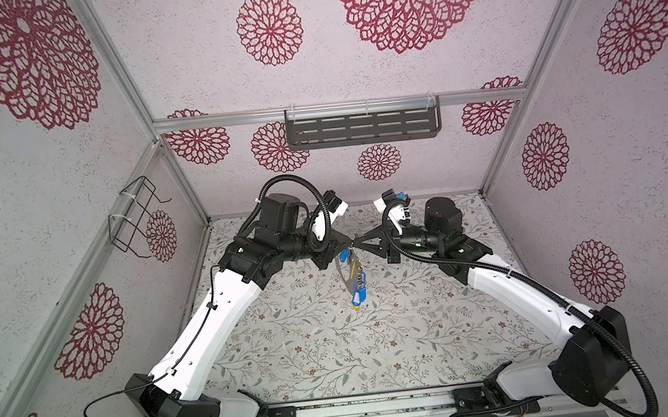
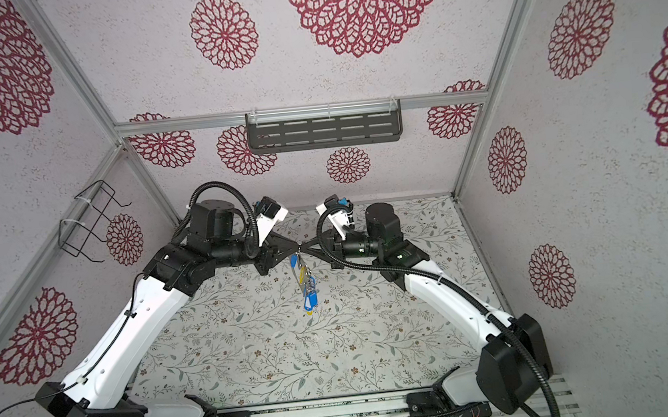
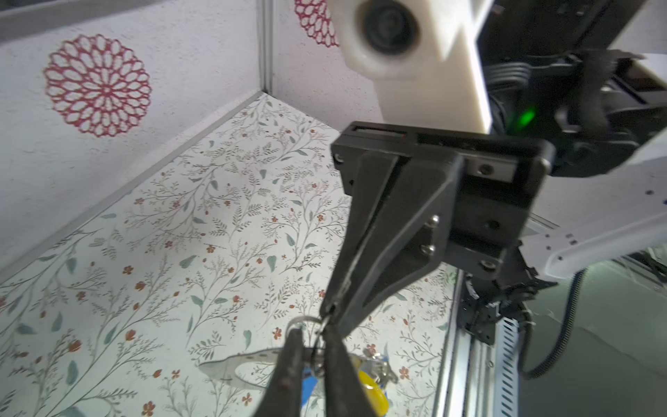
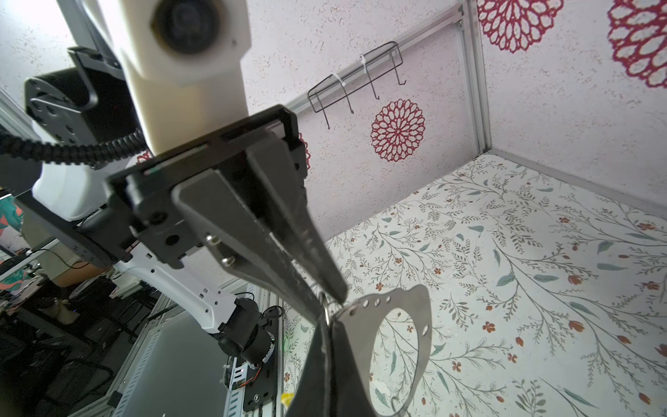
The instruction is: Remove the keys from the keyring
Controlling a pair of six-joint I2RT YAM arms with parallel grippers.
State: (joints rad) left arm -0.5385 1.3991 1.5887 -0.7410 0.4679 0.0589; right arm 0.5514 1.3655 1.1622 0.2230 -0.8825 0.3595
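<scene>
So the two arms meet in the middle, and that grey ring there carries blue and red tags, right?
Not red: the tags are blue and yellow, as both top views show. The rest holds: the left gripper and right gripper meet mid-table at the grey ring.

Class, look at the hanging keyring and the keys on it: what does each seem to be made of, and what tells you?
The keyring: probably thin sheet metal, matt grey; flat band, small holes. The keys: blue and yellow tags look like smooth plastic, from saturated colour; their small loops look like bright metal.
</scene>
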